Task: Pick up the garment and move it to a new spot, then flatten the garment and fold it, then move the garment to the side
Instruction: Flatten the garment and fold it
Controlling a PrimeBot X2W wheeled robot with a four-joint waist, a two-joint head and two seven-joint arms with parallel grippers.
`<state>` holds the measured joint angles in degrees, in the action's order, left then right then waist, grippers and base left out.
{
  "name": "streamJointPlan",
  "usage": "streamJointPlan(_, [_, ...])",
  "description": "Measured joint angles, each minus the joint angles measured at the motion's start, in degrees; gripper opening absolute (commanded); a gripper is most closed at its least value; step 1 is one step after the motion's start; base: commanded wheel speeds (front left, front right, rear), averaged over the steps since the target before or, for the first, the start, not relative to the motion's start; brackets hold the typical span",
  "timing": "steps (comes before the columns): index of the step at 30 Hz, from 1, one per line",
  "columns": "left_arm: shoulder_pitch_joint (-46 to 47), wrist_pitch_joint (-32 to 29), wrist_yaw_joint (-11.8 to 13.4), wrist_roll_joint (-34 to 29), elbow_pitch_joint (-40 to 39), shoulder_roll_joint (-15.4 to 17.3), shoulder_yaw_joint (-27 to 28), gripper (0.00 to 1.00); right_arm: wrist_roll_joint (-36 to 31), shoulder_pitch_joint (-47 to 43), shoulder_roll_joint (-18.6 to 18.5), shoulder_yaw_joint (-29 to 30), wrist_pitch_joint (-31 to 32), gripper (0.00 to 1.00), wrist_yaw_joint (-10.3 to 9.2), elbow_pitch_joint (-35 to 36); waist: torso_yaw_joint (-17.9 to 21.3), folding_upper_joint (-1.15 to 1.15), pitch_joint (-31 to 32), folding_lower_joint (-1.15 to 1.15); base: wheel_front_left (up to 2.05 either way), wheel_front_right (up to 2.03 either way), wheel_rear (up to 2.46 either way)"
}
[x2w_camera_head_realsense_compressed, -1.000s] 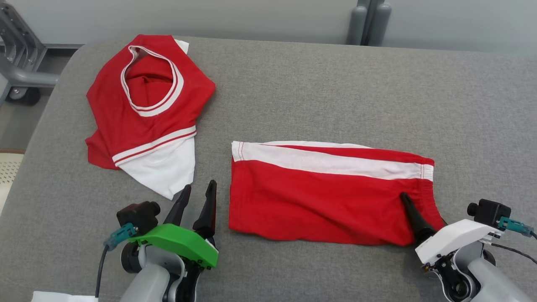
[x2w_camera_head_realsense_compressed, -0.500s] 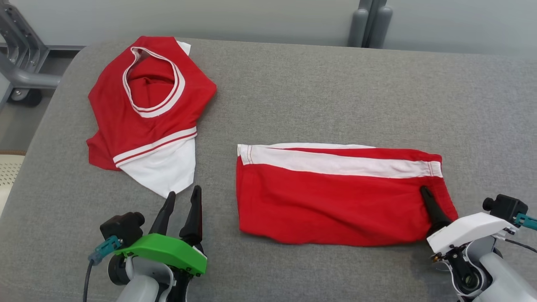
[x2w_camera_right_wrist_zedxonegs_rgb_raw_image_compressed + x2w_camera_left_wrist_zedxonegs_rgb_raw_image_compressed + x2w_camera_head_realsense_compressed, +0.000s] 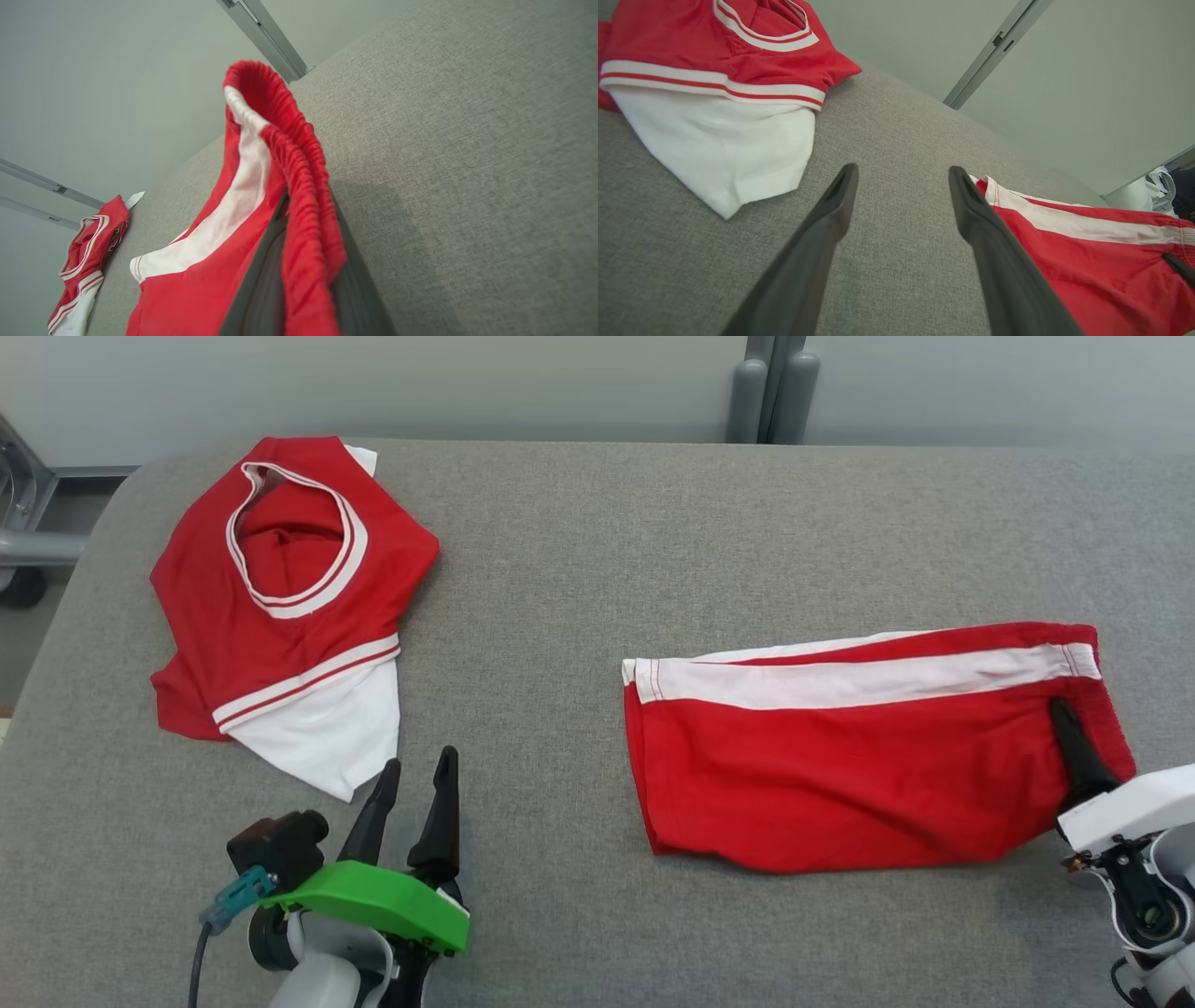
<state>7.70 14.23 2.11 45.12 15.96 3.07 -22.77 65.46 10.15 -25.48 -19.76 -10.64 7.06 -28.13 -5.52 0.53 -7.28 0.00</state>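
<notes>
The garment, a pair of folded red shorts [image 3: 840,775] with a white side stripe, lies on the grey table at the centre right, its right end lifted. My right gripper [image 3: 1060,709] is shut on its elastic waistband at the right end. In the right wrist view the gathered waistband [image 3: 299,177] is pinched between the dark fingers [image 3: 261,280]. My left gripper [image 3: 420,761] stands open at the lower left with nothing between its fingers [image 3: 831,210]. The left end of the shorts [image 3: 1087,261] lies to its right.
A second red and white garment [image 3: 280,607] lies crumpled at the table's far left, its white hem [image 3: 714,135] just ahead of my left gripper. Grey padded table [image 3: 597,523] spreads between them. A grey post [image 3: 766,392] stands behind, a metal frame [image 3: 19,541] off the left edge.
My right gripper has shut on the waistband and dragged the shorts to the right across the table. The head view has also shifted. My left gripper stays open in place.
</notes>
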Motion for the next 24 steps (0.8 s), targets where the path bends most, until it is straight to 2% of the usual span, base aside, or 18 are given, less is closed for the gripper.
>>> streamJointPlan(7, [-1.14, 0.0, 0.35, 0.0, -0.3, 0.0, -0.93, 1.0, 1.47, 1.75, 2.32, -3.22, 2.99, 0.0, 0.0, 6.84, 0.04, 0.0, 0.58, 0.0, 0.0, 0.0, 0.0])
streamJointPlan(14, [-1.31, -0.08, 0.36, 0.0, -0.52, -0.02, -1.65, 1.0, 0.68, 2.37, 2.91, -8.08, 6.42, 0.0, 0.0, 11.24, -1.23, 0.0, 1.81, 0.0, 0.0, 0.0, 0.0])
streamJointPlan(20, [-2.49, -0.55, 0.43, 0.04, -0.65, -0.03, -1.98, 1.0, -0.93, 2.58, 4.16, -10.71, 8.53, 0.0, -0.04, 11.0, -3.2, 0.0, 2.92, 0.0, 0.0, 0.0, 0.0])
streamJointPlan(24, [-3.18, -0.63, 0.44, 0.12, -0.68, -0.03, -2.36, 1.0, -1.89, 2.8, 5.22, -11.73, 9.49, 0.0, -1.52, 8.98, -4.85, 0.0, 3.68, 0.0, 0.0, 0.0, 0.0])
